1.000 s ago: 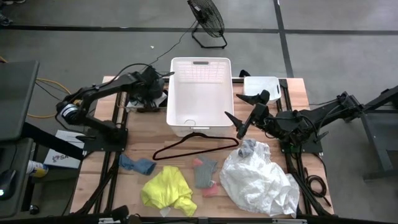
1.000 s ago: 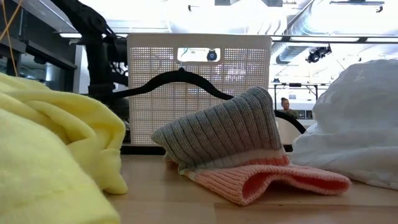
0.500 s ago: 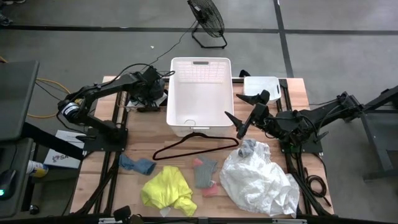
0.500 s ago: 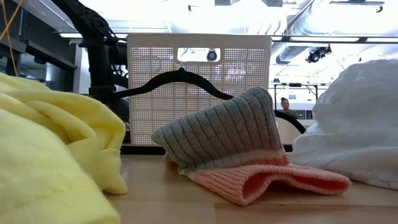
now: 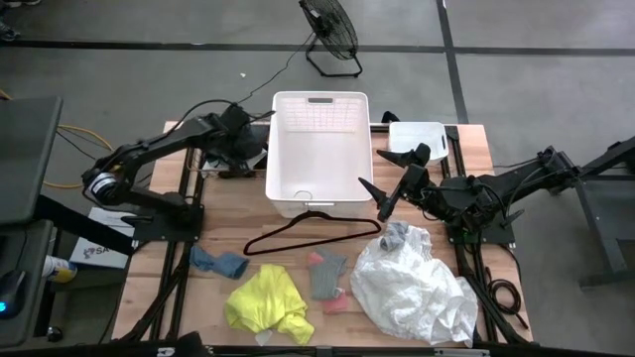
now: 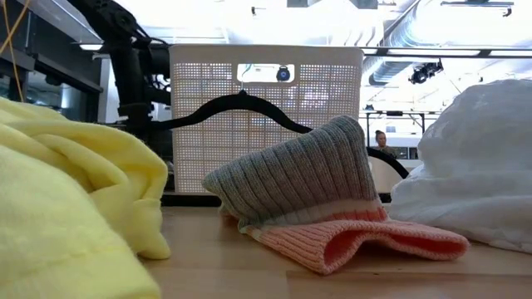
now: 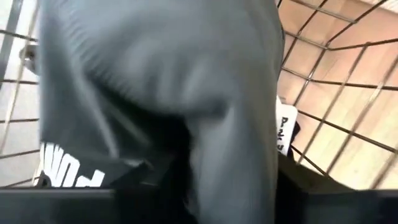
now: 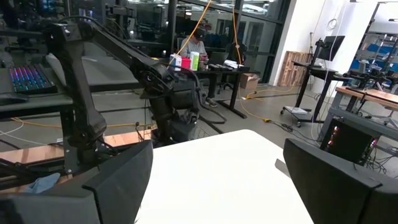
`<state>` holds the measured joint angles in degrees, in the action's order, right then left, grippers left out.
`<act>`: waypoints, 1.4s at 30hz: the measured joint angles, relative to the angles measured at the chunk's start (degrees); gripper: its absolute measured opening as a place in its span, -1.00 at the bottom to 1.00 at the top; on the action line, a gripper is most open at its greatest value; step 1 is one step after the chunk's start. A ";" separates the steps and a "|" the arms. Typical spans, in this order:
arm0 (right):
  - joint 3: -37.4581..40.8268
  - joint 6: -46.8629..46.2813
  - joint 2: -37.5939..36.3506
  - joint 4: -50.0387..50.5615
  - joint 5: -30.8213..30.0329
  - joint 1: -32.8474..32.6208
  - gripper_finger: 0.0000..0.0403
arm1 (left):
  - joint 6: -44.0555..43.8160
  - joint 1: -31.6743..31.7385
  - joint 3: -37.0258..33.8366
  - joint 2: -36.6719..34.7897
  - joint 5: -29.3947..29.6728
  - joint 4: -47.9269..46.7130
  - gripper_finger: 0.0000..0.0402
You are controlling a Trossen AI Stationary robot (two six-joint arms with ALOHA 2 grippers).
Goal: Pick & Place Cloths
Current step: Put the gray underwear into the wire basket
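Several cloths lie along the bench's near edge, closest to the wide-open right gripper hanging beside the white basket's right wall, while the left gripper, its grasp unclear, crowds dark grey fabric at the far-left corner.

Overhead and table-level views share the basket.
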<state>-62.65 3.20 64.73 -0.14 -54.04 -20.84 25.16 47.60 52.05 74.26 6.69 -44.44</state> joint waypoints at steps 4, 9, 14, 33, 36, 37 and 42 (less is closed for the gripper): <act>0.00 0.00 0.00 0.00 0.00 0.00 0.75 | -2.59 -0.01 2.82 -1.69 0.17 -3.59 0.13; 0.00 -0.43 0.00 -0.02 0.03 0.00 0.75 | -8.84 0.01 6.99 -3.25 0.25 -7.63 0.25; 0.00 -0.59 0.00 -0.02 0.17 0.00 0.75 | -24.28 0.06 8.61 -3.59 -3.45 -10.14 0.25; 0.00 -0.50 0.00 -0.01 0.15 0.00 0.75 | -31.51 0.03 8.63 -3.57 -6.06 -7.24 -0.99; 0.00 -0.48 0.00 0.00 0.15 0.00 0.75 | -32.51 0.02 8.66 -3.02 -4.59 -7.39 -0.99; 0.00 -0.48 0.00 0.00 0.15 0.00 0.75 | -32.90 0.03 8.52 -2.74 -4.14 -7.49 -1.00; 0.00 -0.52 0.00 0.02 0.15 0.00 0.75 | -32.99 0.03 5.74 -0.43 -2.68 -5.21 -1.00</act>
<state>-62.65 2.68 64.73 -0.12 -53.89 -20.84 -7.84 47.64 57.79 73.84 4.01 -49.65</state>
